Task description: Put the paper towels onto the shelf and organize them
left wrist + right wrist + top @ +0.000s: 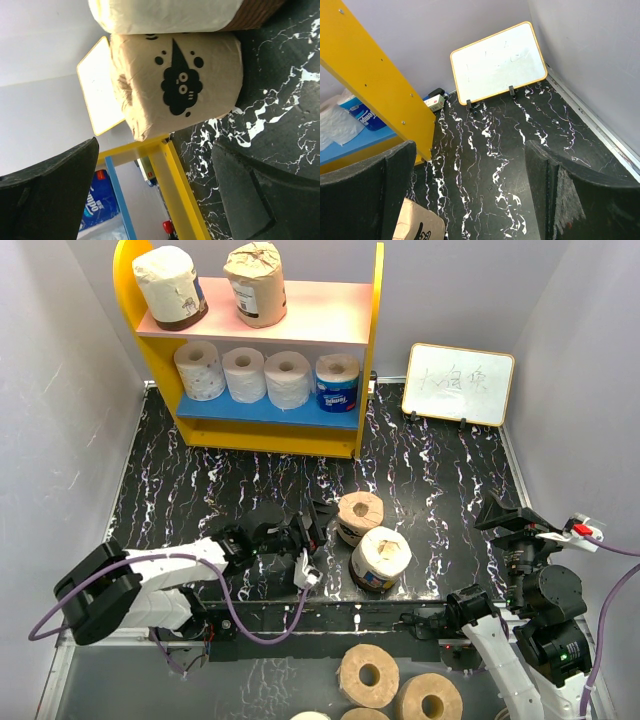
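The shelf [372,360] stands at the back left, with two paper towels on its pink board and several on the blue board, the rightmost blue-wrapped [337,383]. On the table lie a tan printed roll [360,517] and a white labelled roll [381,558], side by side. My left gripper [318,545] is open just left of them; in its wrist view the tan roll [175,85] lies ahead of the open gripper [155,195], untouched. My right gripper [505,520] hovers open and empty at the right, above bare table in the right wrist view [470,195].
A small whiteboard [459,383] leans at the back right. Wide bare tan rolls [368,675] lie at the near edge between the arm bases. Grey walls close in both sides. The shelf's yellow side panel [375,80] shows in the right wrist view.
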`<control>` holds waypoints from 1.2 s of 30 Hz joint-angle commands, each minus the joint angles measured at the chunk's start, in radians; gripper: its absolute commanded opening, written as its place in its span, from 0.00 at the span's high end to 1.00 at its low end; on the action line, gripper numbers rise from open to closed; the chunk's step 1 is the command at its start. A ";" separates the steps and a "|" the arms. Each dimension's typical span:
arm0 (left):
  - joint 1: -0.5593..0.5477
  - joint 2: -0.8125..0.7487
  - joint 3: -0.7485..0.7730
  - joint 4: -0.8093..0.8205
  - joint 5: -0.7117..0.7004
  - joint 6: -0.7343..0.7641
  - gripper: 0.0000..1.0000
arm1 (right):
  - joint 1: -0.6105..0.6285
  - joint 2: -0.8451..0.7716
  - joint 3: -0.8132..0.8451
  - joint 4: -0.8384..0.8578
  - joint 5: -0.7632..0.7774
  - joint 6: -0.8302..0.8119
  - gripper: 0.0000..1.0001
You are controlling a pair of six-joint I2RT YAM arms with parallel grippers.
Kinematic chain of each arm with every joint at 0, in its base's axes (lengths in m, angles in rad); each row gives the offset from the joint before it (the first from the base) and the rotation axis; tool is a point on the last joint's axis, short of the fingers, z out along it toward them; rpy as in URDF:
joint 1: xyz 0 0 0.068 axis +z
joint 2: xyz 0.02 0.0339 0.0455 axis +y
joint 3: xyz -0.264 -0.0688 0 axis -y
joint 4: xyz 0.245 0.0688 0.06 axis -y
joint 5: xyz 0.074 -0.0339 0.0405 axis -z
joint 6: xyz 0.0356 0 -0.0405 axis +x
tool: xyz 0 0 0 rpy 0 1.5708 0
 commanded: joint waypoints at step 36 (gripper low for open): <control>-0.060 0.386 0.259 -0.057 -0.062 0.185 1.00 | 0.023 -0.016 0.014 0.045 -0.047 -0.025 0.10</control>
